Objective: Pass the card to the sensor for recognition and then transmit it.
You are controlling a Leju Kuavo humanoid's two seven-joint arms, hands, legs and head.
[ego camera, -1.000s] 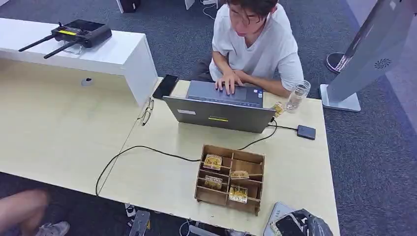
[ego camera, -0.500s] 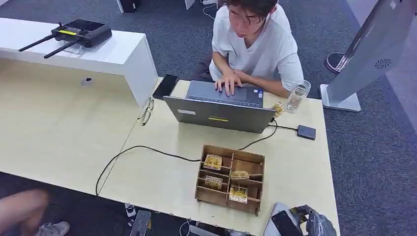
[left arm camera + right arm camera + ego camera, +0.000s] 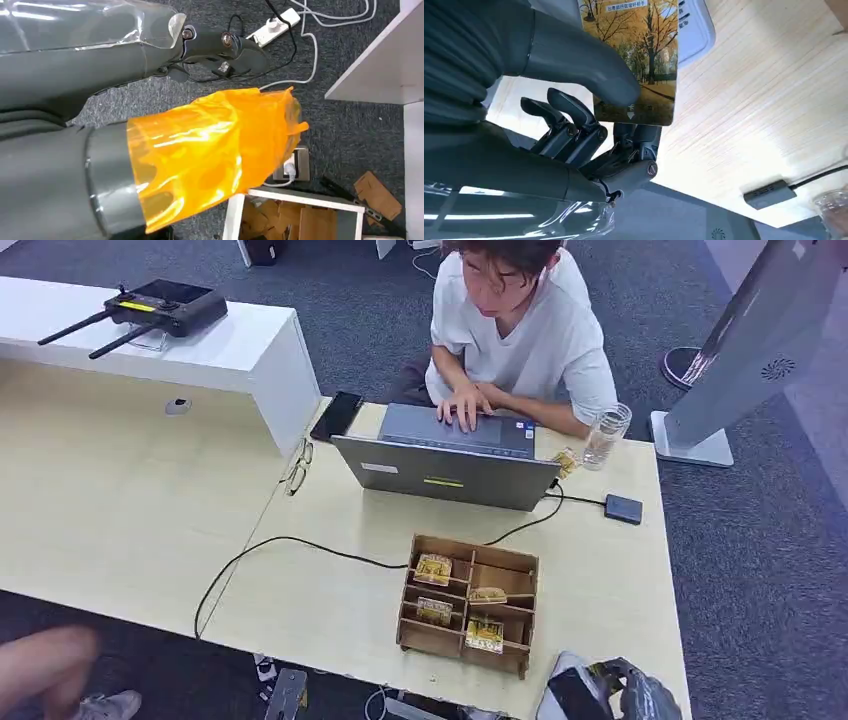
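Now | card (image 3: 636, 60) pinched btwn R hand (image 3: 589, 115) thumb & fingers (image 3: 574, 117)

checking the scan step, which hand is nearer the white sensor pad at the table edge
Right. The right hand pinches the card directly over the sensor pad at the table's near right corner. The left hand hangs low over the carpet floor, away from it.

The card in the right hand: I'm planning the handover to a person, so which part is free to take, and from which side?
Take the card by the edge away from the right hand's thumb. The thumb pins one end against the fingers, leaving the far part of the tree-printed face and its long edges bare. As a thin flat thing, it probably wants a pinch across both faces, coming from opposite the hand.
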